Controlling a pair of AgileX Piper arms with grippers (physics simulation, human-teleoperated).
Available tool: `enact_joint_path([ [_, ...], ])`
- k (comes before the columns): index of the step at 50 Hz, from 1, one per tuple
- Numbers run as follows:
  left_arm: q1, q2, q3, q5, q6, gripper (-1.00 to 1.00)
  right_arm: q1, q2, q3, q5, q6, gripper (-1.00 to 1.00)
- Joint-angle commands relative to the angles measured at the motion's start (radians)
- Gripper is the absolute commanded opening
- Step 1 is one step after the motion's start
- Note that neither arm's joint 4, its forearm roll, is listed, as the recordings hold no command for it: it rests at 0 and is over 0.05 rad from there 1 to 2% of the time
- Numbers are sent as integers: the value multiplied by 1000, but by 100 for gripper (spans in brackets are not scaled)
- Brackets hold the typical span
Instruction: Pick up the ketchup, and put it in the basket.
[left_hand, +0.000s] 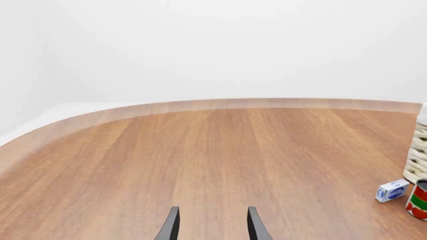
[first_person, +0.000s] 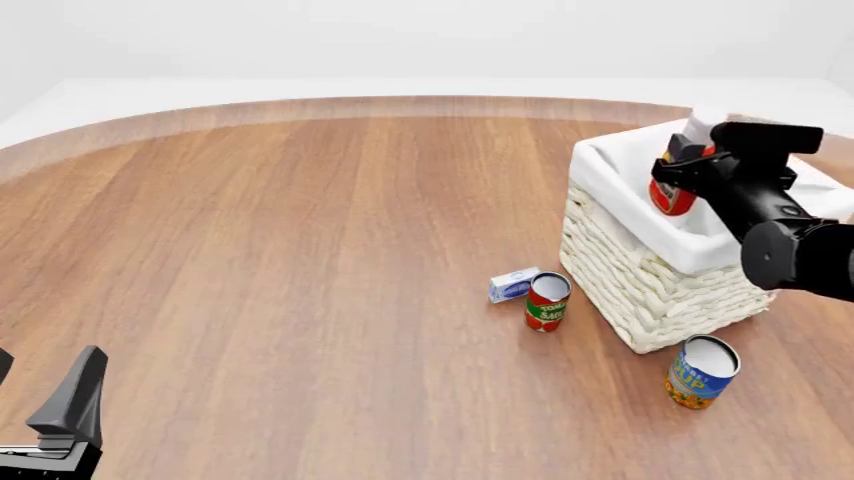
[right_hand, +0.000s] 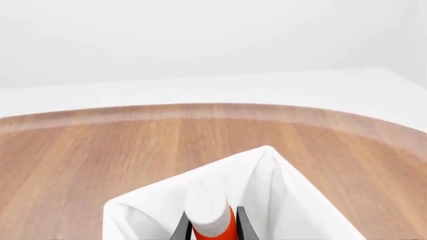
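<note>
right gripper (first_person: 678, 172) gripping ketchup (first_person: 671, 197), over basket (first_person: 641, 270)

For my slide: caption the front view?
Right claw holds the ketchup over the basket; left claw idle.

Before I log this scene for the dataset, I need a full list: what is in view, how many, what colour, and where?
ketchup: one, red with white cap, held over the basket's inside.
basket: one, cream wicker with white liner, right side of table.
red-and-green can: one, left of the basket.
small box: one, blue and white, beside that can.
blue-and-yellow can: one, near side of the basket.
table: one, brown wood.
left gripper: black, open, holding nothing.
right gripper: black, shut on the ketchup.
</note>
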Motion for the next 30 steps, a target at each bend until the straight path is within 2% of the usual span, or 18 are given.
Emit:
enact_joint_path([
  [1, 0, 0, 0, 0, 0, 100, 1, 6, -9, 4, 14, -100],
  [10, 0, 0, 0, 0, 0, 100, 12, 11, -16, 10, 20, -100],
  [11, 0, 0, 0, 0, 0, 100, 12, 12, -16, 10, 21, 100],
  [30, 0, 0, 0, 0, 0, 100, 23, 16, -20, 13, 19, 100],
])
